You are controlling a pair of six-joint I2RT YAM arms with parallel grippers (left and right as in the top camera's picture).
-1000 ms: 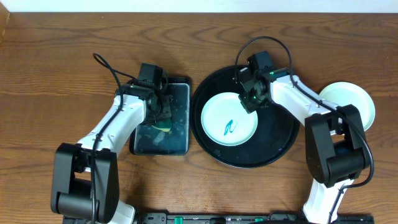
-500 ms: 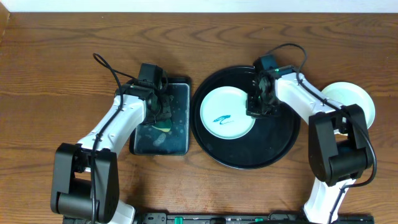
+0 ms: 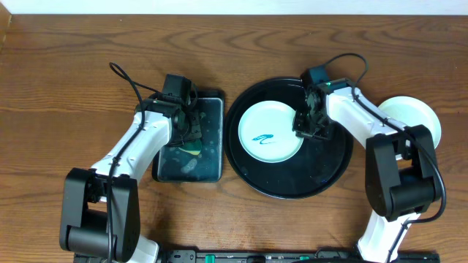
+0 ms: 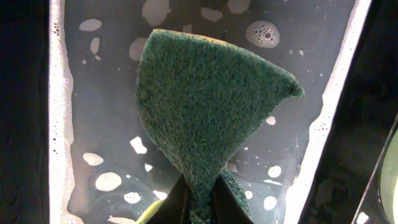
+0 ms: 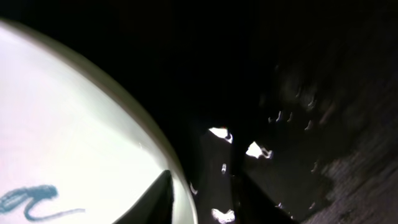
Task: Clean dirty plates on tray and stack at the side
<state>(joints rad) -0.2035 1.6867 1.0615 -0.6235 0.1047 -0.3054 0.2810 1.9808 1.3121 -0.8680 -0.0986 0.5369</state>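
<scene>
The right gripper (image 5: 202, 196) sits at the right edge of the marked plate (image 3: 269, 136) inside the round black tray (image 3: 322, 175), fingers slightly parted astride its rim. Left of the tray, the left gripper (image 4: 198, 196) pinches the green sponge (image 4: 205, 106).

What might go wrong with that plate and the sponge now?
The right claw straddles the rim of the plate loosely, so the plate may slide on the glossy round tray when scrubbed. The left claw pinches only the middle of the sponge, so it might flop or slip out.
</scene>
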